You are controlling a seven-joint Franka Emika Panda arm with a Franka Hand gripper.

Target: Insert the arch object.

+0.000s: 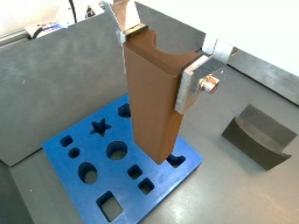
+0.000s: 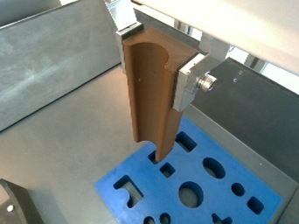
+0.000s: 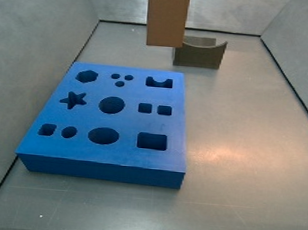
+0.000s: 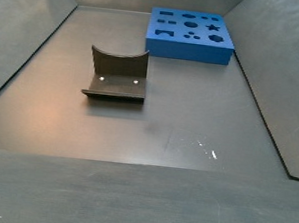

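My gripper (image 1: 160, 54) is shut on the arch object (image 1: 152, 96), a tall brown prism with a curved scoop in its upper end, held upright between the silver fingers (image 1: 191, 80). Both wrist views show this grip (image 2: 156, 57). The prism's lower end hangs over the blue board (image 1: 73, 166) near its arch-shaped hole (image 1: 176, 160). In a side view the prism (image 3: 168, 16) hangs in the air above the far edge of the board (image 3: 107, 153), apart from it, and the gripper is out of frame. The arch hole (image 3: 157, 81) shows open there.
A squat dark grey block with a scooped top (image 3: 199, 52) stands on the floor beyond the board; it also shows in a wrist view (image 1: 260, 136) and a side view (image 4: 116, 75). Grey walls (image 3: 43, 38) enclose the floor. The board has several other shaped holes.
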